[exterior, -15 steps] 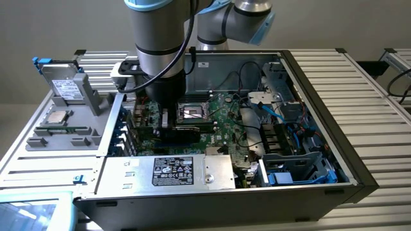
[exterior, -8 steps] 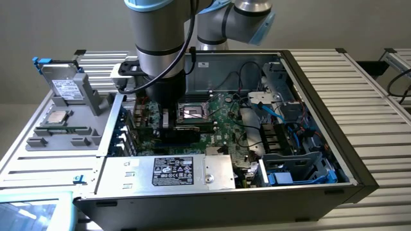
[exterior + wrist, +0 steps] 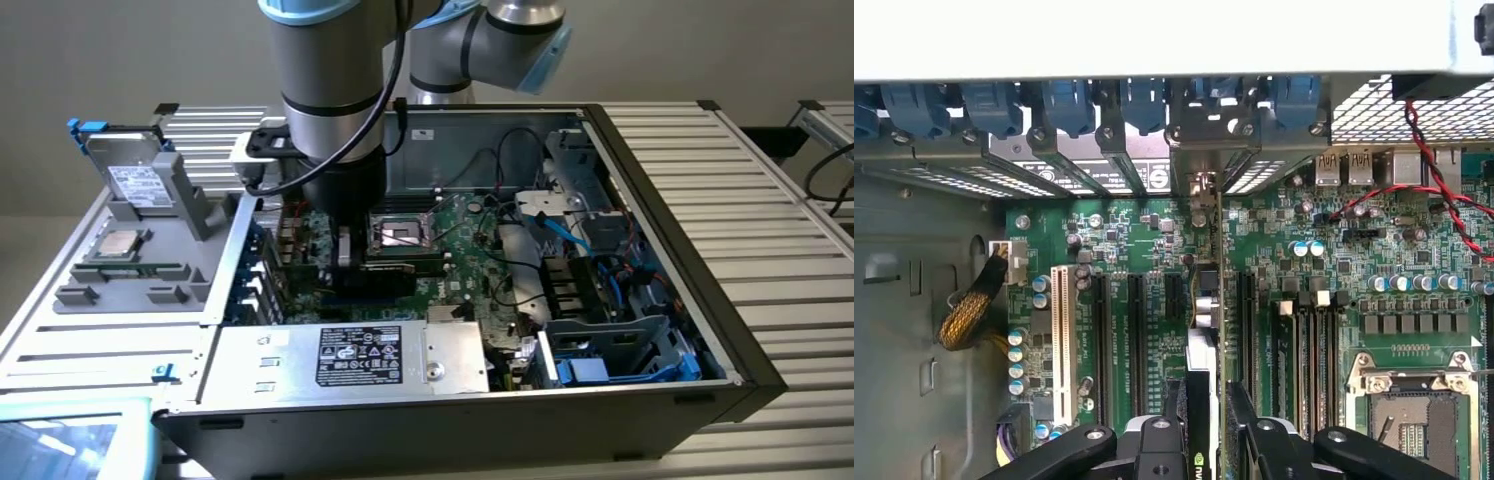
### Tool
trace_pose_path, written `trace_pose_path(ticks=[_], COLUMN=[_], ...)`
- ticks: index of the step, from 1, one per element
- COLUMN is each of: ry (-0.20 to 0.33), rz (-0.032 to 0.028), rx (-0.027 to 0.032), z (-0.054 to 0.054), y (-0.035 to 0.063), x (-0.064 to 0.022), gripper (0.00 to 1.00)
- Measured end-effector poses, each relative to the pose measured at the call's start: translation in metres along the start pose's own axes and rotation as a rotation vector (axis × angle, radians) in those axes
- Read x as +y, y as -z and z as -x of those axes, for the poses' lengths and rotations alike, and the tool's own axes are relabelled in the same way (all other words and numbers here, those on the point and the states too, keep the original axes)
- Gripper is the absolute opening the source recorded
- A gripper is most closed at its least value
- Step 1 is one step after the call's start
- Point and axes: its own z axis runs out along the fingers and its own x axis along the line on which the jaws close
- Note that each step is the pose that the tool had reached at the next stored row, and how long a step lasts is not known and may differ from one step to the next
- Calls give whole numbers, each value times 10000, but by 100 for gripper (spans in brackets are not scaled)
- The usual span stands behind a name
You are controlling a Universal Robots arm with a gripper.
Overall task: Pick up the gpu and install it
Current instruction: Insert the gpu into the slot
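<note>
Wrist view shows the gpu (image 3: 1202, 330) edge-on and upright over the board (image 3: 1134, 240). It stands between two long black slots (image 3: 1137, 345), and its silver bracket end reaches the rear wall under the row of blue clips (image 3: 1069, 105). The gripper (image 3: 1206, 405) is clamped on the gpu, with one black finger (image 3: 1172, 425) against each face. In the exterior view the gripper (image 3: 344, 225) is deep inside the case (image 3: 441, 430). The gpu (image 3: 350, 262) is just below it, to the exterior view's left of the socket (image 3: 400, 235).

I judge the pick-up done and the install in hand: the card is being seated. The card hides its own slot, so I cannot tell whether its lower edge is fully home. Seating appears to call for a straight push along the card's plane with no tilt, the edge in line with the slot and the bracket kept square in its bay.

Room is tight beside the card, since the neighbouring slots lie just beside each finger, though both are bare. The white slot (image 3: 1063, 340) and the capacitors (image 3: 1041, 300) beside it are well apart from the card. The red wire (image 3: 1424, 190) crosses the board near the rear ports, clear of the gpu. The cable bundle (image 3: 969, 310) hangs off the board's edge. In the exterior view the power supply (image 3: 360, 355) sits near the gripper toward the front wall.
</note>
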Motion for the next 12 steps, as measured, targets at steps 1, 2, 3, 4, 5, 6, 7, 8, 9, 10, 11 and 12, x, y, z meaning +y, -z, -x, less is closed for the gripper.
trace_pose_path(ticks=[1,2,3,4,5,6,7,8,9,10,11,12], ry=[0,0,1,1,0,0,0,0,0,0,0,-1], rz=[1,1,3,5,5,5,4,5,5,5,5,5], rx=[2,4,6,7,7,5,4,4,5,4,4,4], z=[0,0,-1,-1,-1,-1,0,0,0,0,0,0], y=[-11,-16,-16,-16,-17,-18,-19,-19,-19,-20,-20,-20], x=[0,0,0,0,1,1,1,1,1,1,1,1], gripper=[27,27,27,27,27,27,27,27,27,27,27,27])
